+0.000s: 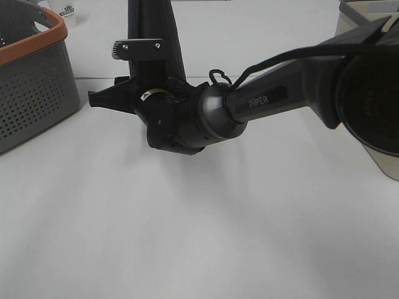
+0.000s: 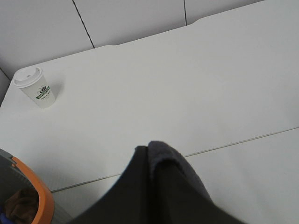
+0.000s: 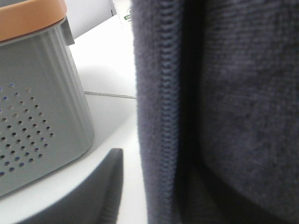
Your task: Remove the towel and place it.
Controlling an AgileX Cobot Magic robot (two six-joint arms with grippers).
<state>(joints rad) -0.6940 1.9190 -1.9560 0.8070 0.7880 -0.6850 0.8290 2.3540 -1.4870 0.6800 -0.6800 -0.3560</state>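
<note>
From the high camera, the dark charcoal-grey terry towel [image 1: 153,22] hangs as a narrow column from beyond the top edge, near the grey perforated plastic basket with the orange rim [image 1: 37,93]. The right gripper [image 1: 107,99] reaches across the white table [image 1: 206,243] to the cloth's lower end. Its body hides the jaws here, so I cannot tell whether they pinch cloth, and closing on air would leave the towel dangling from one hold only. In the left wrist view, the left gripper [image 2: 148,151] is closed tight with a purplish fold of towel [image 2: 174,161] pressed at its tip, high over the table. A white lidded paper cup [image 2: 36,87] stands well apart near the far corner, and the basket's rim [image 2: 39,196] lies below. That pinch looks to be on a thin edge, so a sideways tug from the other arm could pull it free. In the right wrist view, the towel's hemmed edge [image 3: 163,116] hangs just beside one dark finger [image 3: 100,191]. The other finger shows only dimly against the towel, but the jaws stand about half open; whether they are closing is unclear. They may catch only the hem, or the cloth may drag against the basket [image 3: 37,116] close by.
</note>
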